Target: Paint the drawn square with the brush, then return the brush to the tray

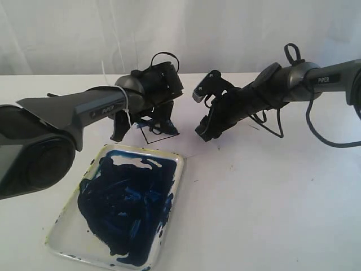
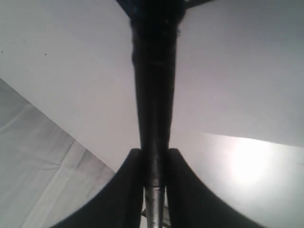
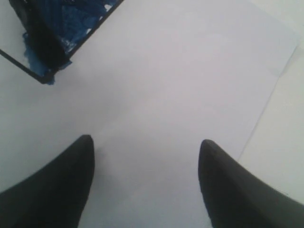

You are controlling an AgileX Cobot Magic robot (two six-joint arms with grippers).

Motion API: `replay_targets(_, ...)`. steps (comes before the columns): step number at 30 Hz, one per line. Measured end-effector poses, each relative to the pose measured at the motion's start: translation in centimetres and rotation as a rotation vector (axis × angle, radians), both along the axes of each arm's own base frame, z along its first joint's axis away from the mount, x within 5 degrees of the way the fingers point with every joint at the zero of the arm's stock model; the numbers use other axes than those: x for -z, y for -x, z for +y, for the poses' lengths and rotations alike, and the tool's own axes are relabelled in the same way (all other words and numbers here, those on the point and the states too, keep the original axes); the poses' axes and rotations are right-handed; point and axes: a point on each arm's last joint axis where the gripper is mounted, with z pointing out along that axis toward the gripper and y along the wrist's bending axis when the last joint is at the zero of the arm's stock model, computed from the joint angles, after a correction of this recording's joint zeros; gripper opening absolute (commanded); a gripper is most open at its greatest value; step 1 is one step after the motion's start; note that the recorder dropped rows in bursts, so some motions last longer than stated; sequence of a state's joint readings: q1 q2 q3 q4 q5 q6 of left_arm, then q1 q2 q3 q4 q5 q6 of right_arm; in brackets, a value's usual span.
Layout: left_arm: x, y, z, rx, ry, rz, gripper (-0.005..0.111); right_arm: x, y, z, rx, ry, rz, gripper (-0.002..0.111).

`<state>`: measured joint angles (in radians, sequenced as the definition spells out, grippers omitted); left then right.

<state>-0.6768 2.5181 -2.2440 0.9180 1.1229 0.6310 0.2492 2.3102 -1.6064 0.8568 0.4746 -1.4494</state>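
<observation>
Found blue-smeared tray (image 1: 61,232) nearest. Beyond, saw left gripper (image 2: 153,159) bent over drawn square (image 3: 76,23), clamped on brush (image 2: 153,95); right gripper (image 3: 145,145) low over white paper (image 3: 180,71), jaws wide.

White bench (image 1: 271,197): shallow rectangular paint-smeared white tray (image 1: 66,234) sits at front left. Behind the tray, a white paper sheet (image 3: 180,85) lies flat on the bench and carries the small black-outlined drawn square (image 1: 161,134). Over the square stands the left pincer (image 2: 154,154), with the thin black-handled brush (image 2: 154,85) between its jaws. To the right of the square, apart from it, the right pincer (image 3: 147,147) hangs over the sheet.
</observation>
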Motion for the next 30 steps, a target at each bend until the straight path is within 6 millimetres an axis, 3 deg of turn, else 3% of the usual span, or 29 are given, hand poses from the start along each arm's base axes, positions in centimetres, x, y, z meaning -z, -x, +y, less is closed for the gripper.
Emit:
replay_targets(8, 0.3, 1.2, 1.0, -0.030, -0.001, 0.054, 0.000, 0.0, 0.0, 0.0, 0.000, 0.002, -0.002, 0.060)
replay_targets(21, 0.0, -0.4, 3.8, -0.136, 0.003, -0.023, 0.000, 0.0, 0.0, 0.0, 0.000, 0.002, -0.002, 0.060)
replay_targets(30, 0.4, 1.1, 1.5, -0.106, 0.051, 0.022, 0.000, 0.0, 0.0, 0.0, 0.000, 0.002, -0.002, 0.060)
